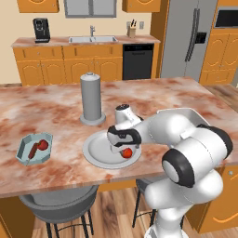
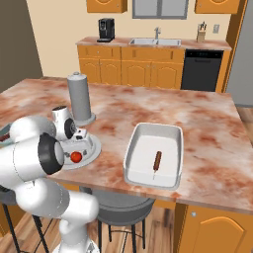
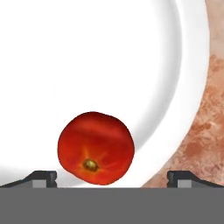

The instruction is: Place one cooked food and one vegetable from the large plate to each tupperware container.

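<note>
Claw lining up on the last tomato point(image 3: 96, 148) sitting on the large plate point(image 1: 100, 151).
The tomato is lying near the plate's rim on the side facing the robot, a small glossy red ball with a brownish stem scar, looking round and likely to roll. The claw point(image 3: 111, 177) is hovering right over it with fingers spread wide and nothing held; the tomato is sitting off-centre, closer to one fingertip point(image 3: 43, 177), so I'd be centring first, then dropping straight down and closing gently at its widest part. The white-grey rectangular tub point(image 2: 153, 155) is holding one sausage stick point(image 2: 156, 160) and seemingly waiting for this tomato. The pale-blue tub point(image 1: 34, 148) on the table point(image 1: 153, 95) is already carrying a stick and a red ball.
</note>
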